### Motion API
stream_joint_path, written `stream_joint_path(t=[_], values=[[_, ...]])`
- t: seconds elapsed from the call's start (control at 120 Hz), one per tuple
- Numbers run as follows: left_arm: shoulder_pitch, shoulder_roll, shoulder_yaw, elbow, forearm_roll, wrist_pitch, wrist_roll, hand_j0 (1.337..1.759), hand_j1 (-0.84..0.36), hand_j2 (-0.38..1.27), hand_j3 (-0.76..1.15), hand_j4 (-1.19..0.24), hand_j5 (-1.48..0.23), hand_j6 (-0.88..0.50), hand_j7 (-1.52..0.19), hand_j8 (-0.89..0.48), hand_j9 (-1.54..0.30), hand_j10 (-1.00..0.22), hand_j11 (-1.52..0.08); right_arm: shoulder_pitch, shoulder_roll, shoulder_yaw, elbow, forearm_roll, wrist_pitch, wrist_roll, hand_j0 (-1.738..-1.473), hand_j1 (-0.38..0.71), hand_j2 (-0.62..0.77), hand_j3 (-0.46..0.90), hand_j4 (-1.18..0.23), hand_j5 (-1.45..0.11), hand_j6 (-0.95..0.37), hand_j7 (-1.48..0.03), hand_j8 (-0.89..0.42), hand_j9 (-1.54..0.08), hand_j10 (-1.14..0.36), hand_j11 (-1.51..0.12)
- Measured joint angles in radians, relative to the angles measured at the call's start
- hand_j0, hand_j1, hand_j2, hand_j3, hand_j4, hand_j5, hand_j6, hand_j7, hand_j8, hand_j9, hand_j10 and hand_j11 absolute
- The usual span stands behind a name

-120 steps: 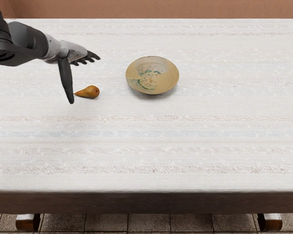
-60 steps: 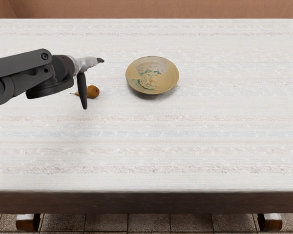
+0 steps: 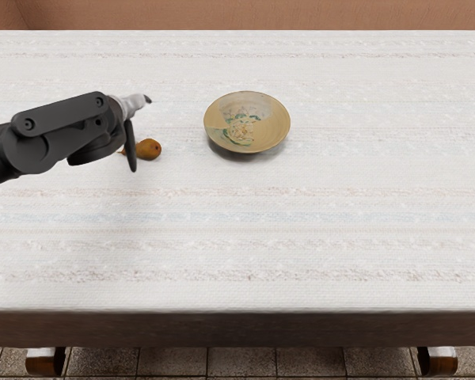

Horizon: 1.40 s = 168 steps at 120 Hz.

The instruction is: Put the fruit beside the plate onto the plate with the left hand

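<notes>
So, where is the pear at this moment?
In the head view the pear lies on the left half of the table, left of the plate and apart from it, its left end behind a finger of the left hand.

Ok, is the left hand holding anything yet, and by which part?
Nothing held, it seems. The pear lies on the table; the left hand is at its narrow end, fingers spread, one hanging down in front.
</notes>
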Motion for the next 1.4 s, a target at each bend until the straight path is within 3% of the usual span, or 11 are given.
stream_joint_path(t=[0.525,0.683,1.4], values=[[0.021,-0.118,0.061,0.14,0.0,0.005,-0.001,1.658,0.07,0.05,0.0,-0.24,-0.31,-0.24,-0.31,-0.24,-0.31,-0.24,-0.31,0.0,0.0,0.0,-0.001,0.0,0.0,0.0,-1.658,-0.31,-0.01,0.0,-0.03,-0.04,-0.03,-0.04,-0.03,-0.04,-0.03,-0.04],[0.017,-0.148,0.078,0.2,0.0,0.005,-0.017,1.658,0.02,0.06,0.0,-0.28,-0.36,-0.28,-0.36,-0.28,-0.36,-0.28,-0.36,0.0,0.0,0.0,-0.001,0.0,0.0,0.0,-1.658,-0.31,-0.01,0.0,-0.03,-0.04,-0.03,-0.04,-0.03,-0.04,-0.03,-0.04],[0.024,-0.237,0.13,0.309,-0.009,-0.001,-0.035,1.658,-0.11,0.08,0.0,-0.39,-0.5,-0.39,-0.5,-0.39,-0.5,-0.39,-0.5,0.0,0.0,0.0,0.0,0.0,0.0,0.0,-1.658,-0.31,-0.01,0.0,-0.03,-0.04,-0.03,-0.04,-0.03,-0.04,-0.03,-0.04]])
